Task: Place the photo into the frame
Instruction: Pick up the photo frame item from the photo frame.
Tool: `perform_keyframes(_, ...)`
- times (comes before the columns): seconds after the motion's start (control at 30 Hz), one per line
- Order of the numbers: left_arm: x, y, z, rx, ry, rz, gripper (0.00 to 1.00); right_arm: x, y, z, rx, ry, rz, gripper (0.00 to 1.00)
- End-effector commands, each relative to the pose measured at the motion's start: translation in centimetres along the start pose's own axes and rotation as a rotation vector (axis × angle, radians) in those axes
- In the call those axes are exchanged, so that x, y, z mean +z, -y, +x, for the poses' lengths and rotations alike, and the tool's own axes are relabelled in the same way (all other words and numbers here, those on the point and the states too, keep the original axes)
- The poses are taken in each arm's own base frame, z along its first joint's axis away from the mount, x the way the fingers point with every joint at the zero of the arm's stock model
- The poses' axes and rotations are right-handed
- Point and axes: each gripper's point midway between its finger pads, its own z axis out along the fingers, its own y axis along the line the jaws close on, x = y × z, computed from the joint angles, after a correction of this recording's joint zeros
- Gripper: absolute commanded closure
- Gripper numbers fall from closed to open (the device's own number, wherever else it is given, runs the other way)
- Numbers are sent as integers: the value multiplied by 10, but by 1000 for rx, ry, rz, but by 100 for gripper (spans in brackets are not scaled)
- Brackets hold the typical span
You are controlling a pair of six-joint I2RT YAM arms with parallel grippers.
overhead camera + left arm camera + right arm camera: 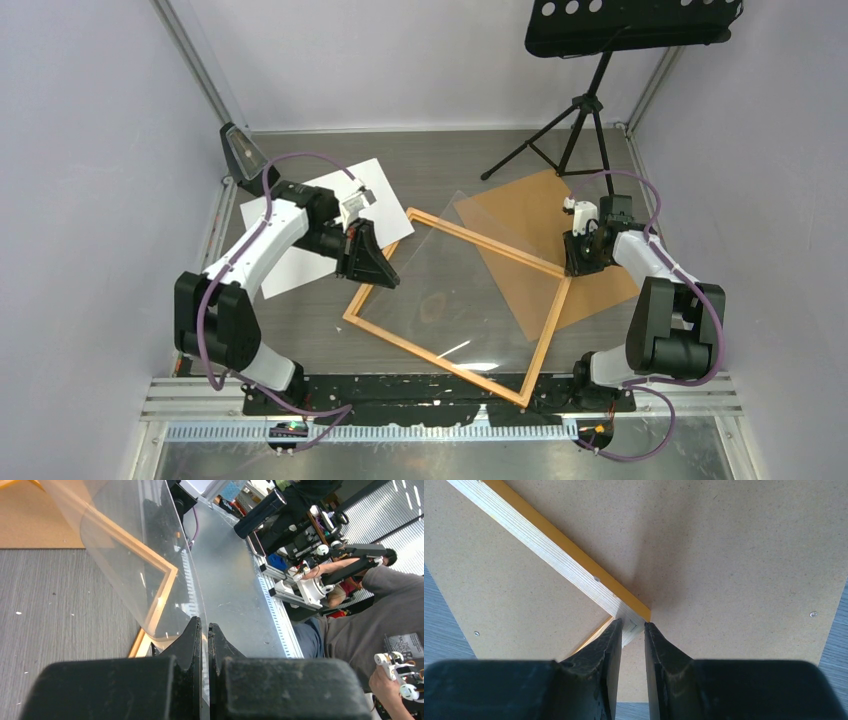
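Note:
The orange frame lies flat mid-table, turned like a diamond. My left gripper is at its left corner, shut on the edge of a clear sheet that lies over the frame. In the left wrist view the jaws pinch the sheet, which bows up above the frame. The photo lies white side up at the back left, behind the left arm. My right gripper is at the frame's right corner. Its tips close on that corner.
A brown backing board lies under the frame's right corner and fills the right wrist view. A black tripod music stand stands at the back right. A dark wedge-shaped object sits at the back left wall.

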Motion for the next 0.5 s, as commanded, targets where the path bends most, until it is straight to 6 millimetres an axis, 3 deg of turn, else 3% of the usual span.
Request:
perform_keyframes(0.0,-3,11,-5,-142,40,0,100,2,14,-1,-11,3,58,73)
perform_keyframes(0.47,-6,-12,4,-201,41,-9,100,-1,14,-5,-6,20,57,69)
